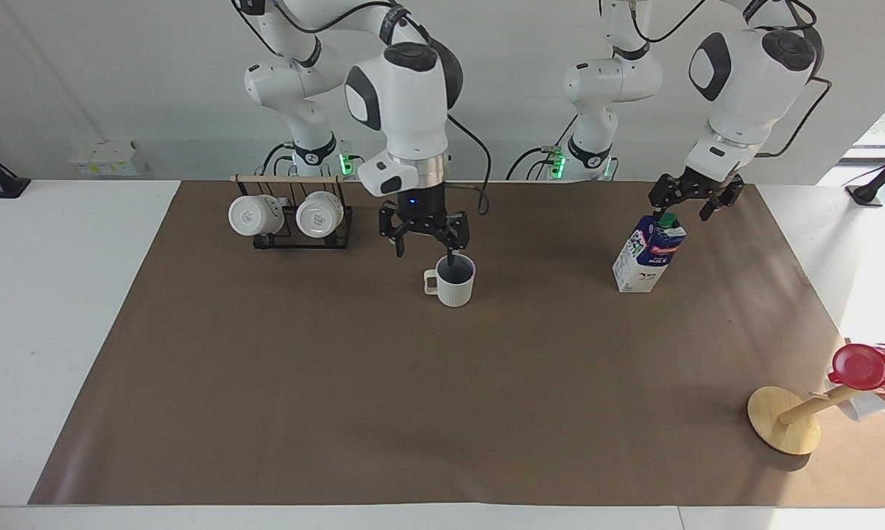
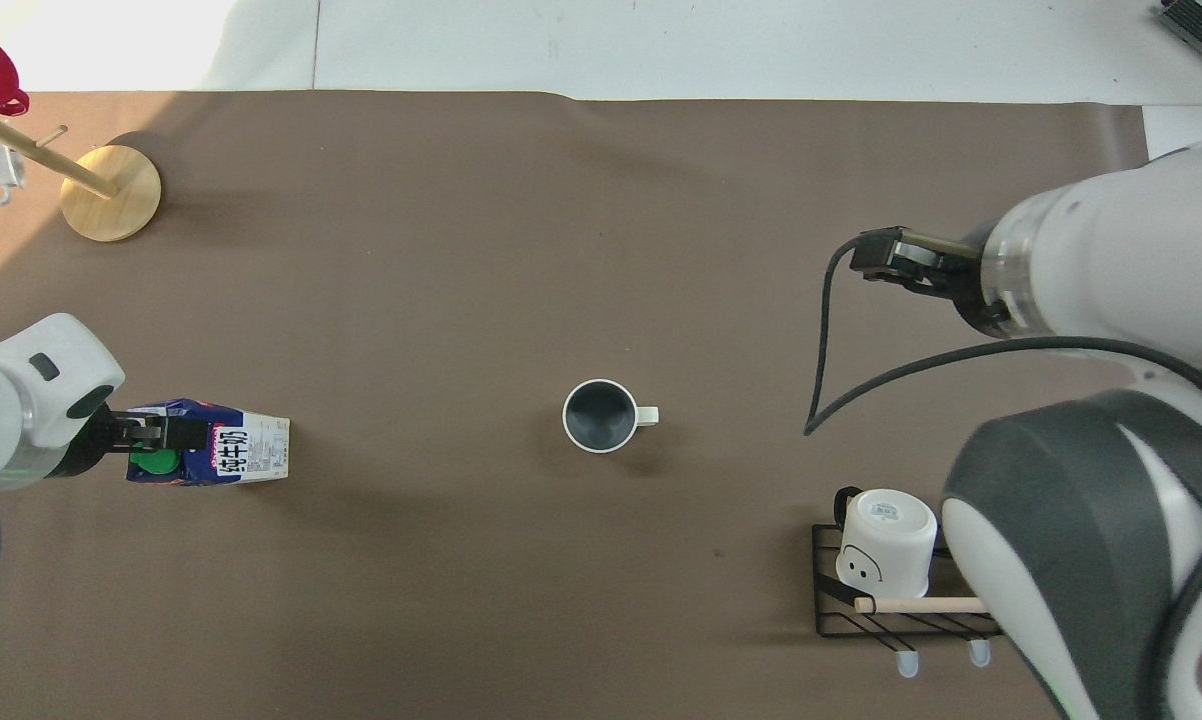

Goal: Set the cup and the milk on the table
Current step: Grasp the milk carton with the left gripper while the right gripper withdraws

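On the tabletop (image 1: 60, 309) both things stand upright — cup (image 1: 453, 280) mid-mat, milk (image 1: 649, 254) toward my left arm's end. My right tool (image 1: 424, 239), released, hangs high up, well to the right of the cup; my left tool (image 1: 696, 199), released, hangs at the milk's cap. Best I lift both straight up — a sideways drift could tip the carton.

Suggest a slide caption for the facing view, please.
Open right gripper off to the side of ribbed off-white mug; open left gripper over blue-and-white milk carton.

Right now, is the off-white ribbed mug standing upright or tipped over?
Upright. The off-white ribbed mug rests on its base on the brown mat, its grey-blue inside facing up in the overhead view.
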`<move>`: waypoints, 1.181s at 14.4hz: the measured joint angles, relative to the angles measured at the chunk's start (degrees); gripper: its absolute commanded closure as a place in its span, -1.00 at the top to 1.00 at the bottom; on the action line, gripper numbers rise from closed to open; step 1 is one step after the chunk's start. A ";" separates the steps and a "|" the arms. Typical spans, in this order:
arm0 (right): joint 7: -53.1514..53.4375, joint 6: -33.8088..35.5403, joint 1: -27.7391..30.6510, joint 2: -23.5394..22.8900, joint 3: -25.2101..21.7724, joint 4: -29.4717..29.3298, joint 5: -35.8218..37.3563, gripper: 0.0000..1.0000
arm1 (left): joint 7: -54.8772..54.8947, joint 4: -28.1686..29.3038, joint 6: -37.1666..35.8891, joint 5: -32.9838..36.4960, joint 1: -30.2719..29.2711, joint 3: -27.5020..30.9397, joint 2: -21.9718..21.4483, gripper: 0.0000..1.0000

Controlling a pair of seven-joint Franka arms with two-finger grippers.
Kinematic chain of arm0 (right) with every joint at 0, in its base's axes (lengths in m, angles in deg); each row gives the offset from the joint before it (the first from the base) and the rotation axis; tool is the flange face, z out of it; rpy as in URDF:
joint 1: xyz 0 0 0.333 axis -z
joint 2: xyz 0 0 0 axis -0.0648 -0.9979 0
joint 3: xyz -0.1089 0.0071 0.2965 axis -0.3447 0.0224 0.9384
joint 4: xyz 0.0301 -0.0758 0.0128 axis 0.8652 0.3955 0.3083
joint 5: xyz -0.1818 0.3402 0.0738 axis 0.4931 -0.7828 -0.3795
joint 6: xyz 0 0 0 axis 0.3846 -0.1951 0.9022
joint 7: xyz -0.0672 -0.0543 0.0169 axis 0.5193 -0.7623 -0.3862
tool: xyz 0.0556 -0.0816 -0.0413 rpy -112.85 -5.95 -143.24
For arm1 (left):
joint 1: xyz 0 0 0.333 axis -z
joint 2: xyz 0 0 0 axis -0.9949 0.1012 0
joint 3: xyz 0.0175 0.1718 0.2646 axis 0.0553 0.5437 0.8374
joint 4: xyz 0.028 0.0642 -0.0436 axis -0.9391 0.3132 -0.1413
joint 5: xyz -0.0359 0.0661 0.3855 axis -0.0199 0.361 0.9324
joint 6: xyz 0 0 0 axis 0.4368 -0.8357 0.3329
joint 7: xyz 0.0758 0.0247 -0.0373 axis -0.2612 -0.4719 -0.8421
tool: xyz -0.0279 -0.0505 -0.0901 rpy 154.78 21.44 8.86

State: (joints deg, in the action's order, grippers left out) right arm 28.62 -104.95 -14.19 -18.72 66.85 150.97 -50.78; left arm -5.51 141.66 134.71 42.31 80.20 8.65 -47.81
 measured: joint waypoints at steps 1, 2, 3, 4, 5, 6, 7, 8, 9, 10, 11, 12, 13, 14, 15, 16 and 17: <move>-1.88 1.18 0.96 0.51 -0.03 0.00 0.00 1.00 | 0.01 0.50 0.63 0.00 0.00 -0.12 0.07 1.00; -4.52 1.85 2.00 0.72 -0.06 -0.02 0.00 1.00 | 0.03 0.69 0.82 0.00 0.01 -0.17 0.12 1.00; -6.84 2.07 2.95 0.73 -0.09 -0.13 0.00 1.00 | 0.14 0.70 0.83 0.00 0.01 -0.17 0.12 0.98; -9.09 2.98 3.93 0.71 -0.12 -0.62 -0.34 1.00 | 0.30 0.70 0.83 0.00 0.01 -0.17 0.12 0.77; -10.60 4.75 4.77 0.69 -0.19 -1.64 -1.28 1.00 | 0.47 0.71 0.83 0.00 0.01 -0.17 0.12 0.60; -11.75 7.03 5.49 0.66 -0.27 -2.93 -2.34 1.00 | 0.52 0.71 0.83 0.00 0.02 -0.18 0.12 0.48; -12.76 9.01 6.19 0.55 -0.33 -4.10 -3.18 1.00 | 0.61 0.71 0.83 0.00 0.07 -0.22 0.12 0.41; -13.82 10.41 6.76 0.37 -0.39 -5.08 -3.72 1.00 | 0.75 0.72 0.83 0.00 0.24 -0.26 0.12 0.36; -14.82 11.55 7.13 0.19 -0.40 -5.77 -4.01 1.00 | 0.76 0.72 0.83 0.00 0.55 -0.27 0.12 0.30; -15.85 12.51 7.20 0.16 -0.45 -6.22 -4.17 1.00 | 0.93 0.72 0.83 0.00 0.81 -0.35 0.12 0.20; -16.45 13.36 7.19 0.16 -0.47 -6.50 -4.25 1.00 | 1.02 0.72 0.83 0.00 0.90 -0.44 0.12 0.12; -16.79 14.17 7.20 0.15 -0.56 -6.67 -4.30 1.00 | 1.20 0.72 0.83 0.00 0.98 -0.47 0.12 0.07; -16.98 14.66 7.20 0.15 -0.65 -6.73 -4.30 1.00 | 1.26 0.72 0.83 0.00 1.03 -0.46 0.12 0.03; -17.15 15.08 7.20 0.13 -0.73 -6.79 -4.30 1.00 | 1.31 0.71 0.83 0.00 1.05 -0.46 0.11 -0.05; -17.26 15.39 7.20 0.06 -0.80 -6.99 -4.30 1.00 | 1.36 0.69 0.83 0.00 1.06 -0.46 0.11 -0.08; -17.42 15.62 7.20 0.00 -0.86 -7.30 -4.34 1.00 | 1.36 0.68 0.83 0.00 1.06 -0.45 0.11 -0.08; -17.64 15.64 7.20 -0.02 -0.89 -7.55 -4.48 1.00 | 1.37 0.64 0.83 0.00 1.06 -0.41 0.11 -0.09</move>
State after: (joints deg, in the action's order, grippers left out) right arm 10.98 -89.31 -6.99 -18.75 65.96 143.42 -55.26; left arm -4.14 142.30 135.53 42.31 81.26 8.24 -47.69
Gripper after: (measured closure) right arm 0.000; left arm 0.529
